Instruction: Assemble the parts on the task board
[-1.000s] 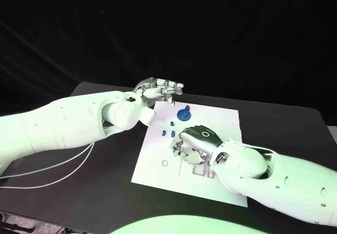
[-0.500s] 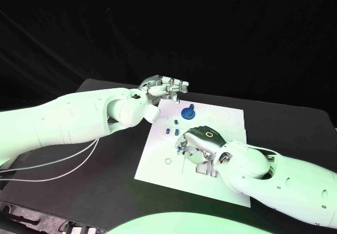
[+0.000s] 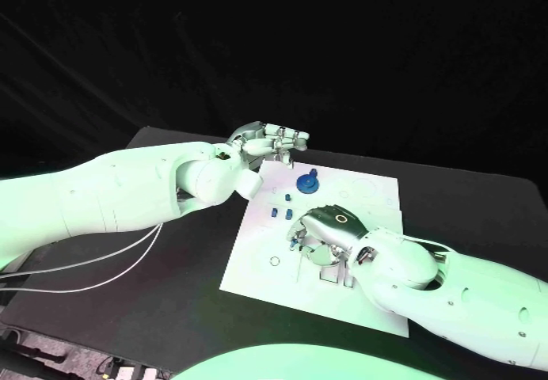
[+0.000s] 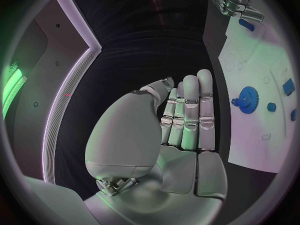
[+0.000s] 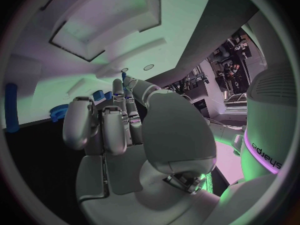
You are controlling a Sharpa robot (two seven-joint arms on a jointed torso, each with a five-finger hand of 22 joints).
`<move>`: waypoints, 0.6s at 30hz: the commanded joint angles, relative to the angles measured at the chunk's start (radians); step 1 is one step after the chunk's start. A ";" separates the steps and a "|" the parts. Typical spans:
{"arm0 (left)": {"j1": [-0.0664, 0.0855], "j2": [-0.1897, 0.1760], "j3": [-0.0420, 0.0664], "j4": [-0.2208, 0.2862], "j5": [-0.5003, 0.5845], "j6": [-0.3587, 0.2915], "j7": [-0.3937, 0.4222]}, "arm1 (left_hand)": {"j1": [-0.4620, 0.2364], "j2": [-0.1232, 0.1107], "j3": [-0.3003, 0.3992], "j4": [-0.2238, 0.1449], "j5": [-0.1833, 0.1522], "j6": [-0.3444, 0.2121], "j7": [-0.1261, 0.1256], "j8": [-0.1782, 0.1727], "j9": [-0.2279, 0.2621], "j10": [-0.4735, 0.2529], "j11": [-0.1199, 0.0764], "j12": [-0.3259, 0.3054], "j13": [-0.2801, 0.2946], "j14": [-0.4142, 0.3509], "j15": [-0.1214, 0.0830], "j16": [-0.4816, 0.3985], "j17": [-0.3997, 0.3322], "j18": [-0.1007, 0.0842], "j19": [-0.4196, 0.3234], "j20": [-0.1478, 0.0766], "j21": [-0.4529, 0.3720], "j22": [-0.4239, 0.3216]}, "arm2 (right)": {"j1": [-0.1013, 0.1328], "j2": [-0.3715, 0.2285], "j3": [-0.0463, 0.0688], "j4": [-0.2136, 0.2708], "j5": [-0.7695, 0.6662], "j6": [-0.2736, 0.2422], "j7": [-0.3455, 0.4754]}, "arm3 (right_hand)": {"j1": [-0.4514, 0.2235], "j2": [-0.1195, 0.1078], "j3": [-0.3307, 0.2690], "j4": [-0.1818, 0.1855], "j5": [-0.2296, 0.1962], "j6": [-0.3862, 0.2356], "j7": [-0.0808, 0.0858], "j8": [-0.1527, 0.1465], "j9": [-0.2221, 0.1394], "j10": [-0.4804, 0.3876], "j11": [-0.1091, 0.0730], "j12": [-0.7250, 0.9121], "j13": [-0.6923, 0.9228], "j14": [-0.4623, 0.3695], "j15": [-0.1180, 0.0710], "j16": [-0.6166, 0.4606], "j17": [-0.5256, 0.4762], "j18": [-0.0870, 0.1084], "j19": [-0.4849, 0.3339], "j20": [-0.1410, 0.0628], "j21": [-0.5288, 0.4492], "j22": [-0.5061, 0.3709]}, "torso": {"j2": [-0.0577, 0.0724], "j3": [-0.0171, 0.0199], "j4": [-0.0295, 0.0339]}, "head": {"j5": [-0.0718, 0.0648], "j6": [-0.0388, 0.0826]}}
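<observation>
1. You are working at the white task board (image 3: 343, 198), which is lying in the middle of the black table (image 3: 160, 293).
2. Your right hand (image 3: 323, 235) is hovering low over the middle of the board, with the fingers curling downward. In the right wrist view a small blue part (image 5: 124, 76) seems to be sitting at the fingertips, but I cannot tell if the hand is really holding it.
3. Your left hand (image 3: 269, 142) is staying at the far left corner of the board. In the left wrist view its fingers (image 4: 187, 112) are lying straight and close together, and it is holding nothing.
4. The blue gear (image 3: 306, 184) is standing on the far part of the board, between the two hands. Two small blue pieces (image 3: 279, 212) are lying just beside the right hand, on its left side.
5. The risk, as I am judging it: the right hand is covering the place where it is working, so you are not seeing the slot well. If the fingers are coming down a little off, the part may be tilting or jamming.
6. The curled fingers may also be pushing the two small pieces away, because these are so near.
7. The board seems to be resting loose, so a hard push may be sliding it.
</observation>
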 commanded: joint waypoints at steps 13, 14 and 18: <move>0.001 -0.002 0.001 0.004 0.004 0.025 0.001 | 0.005 -0.004 -0.002 -0.003 -0.002 -0.011 0.000 -0.003 0.000 -0.009 -0.001 0.008 -0.002 -0.006 0.001 -0.008 -0.002 0.014 0.000 0.006 -0.007 -0.002 | -0.004 -0.001 -0.001 -0.004 -0.008 0.023 0.009 | -0.012 0.001 -0.002 -0.006 0.001 -0.002 0.006 0.006 0.001 -0.004 -0.001 -0.006 -0.001 0.052 -0.003 0.003 -0.002 -0.017 0.000 0.002 -0.001 0.079 | 0.000 -0.0002 0.0002 | 0.000 -0.009; 0.001 -0.003 0.001 0.004 0.004 0.025 0.001 | 0.005 -0.004 -0.002 -0.003 -0.002 -0.011 0.000 -0.003 0.000 -0.009 -0.001 0.008 -0.002 -0.006 0.001 -0.008 -0.002 0.014 0.000 0.006 -0.007 -0.002 | -0.004 -0.002 -0.001 -0.003 -0.008 0.023 0.009 | -0.012 0.001 -0.002 -0.006 0.001 -0.002 0.006 0.006 0.001 -0.004 -0.001 -0.006 -0.001 0.052 -0.003 0.003 -0.002 -0.017 0.000 0.002 -0.001 0.079 | 0.000 -0.0001 0.0000 | 0.001 -0.010; 0.001 -0.004 0.001 0.004 0.004 0.025 0.000 | 0.005 -0.004 -0.002 -0.003 -0.002 -0.011 0.000 -0.003 0.000 -0.009 -0.001 0.008 -0.002 -0.006 0.001 -0.008 -0.002 0.014 0.000 0.006 -0.007 -0.002 | -0.005 -0.004 -0.001 0.000 -0.006 0.023 0.010 | -0.013 0.001 -0.002 -0.006 0.001 -0.002 0.006 0.006 0.001 -0.004 -0.001 -0.006 -0.001 0.051 -0.003 0.003 -0.003 -0.017 -0.001 0.002 -0.001 0.079 | -0.001 0.0001 -0.0010 | 0.002 -0.012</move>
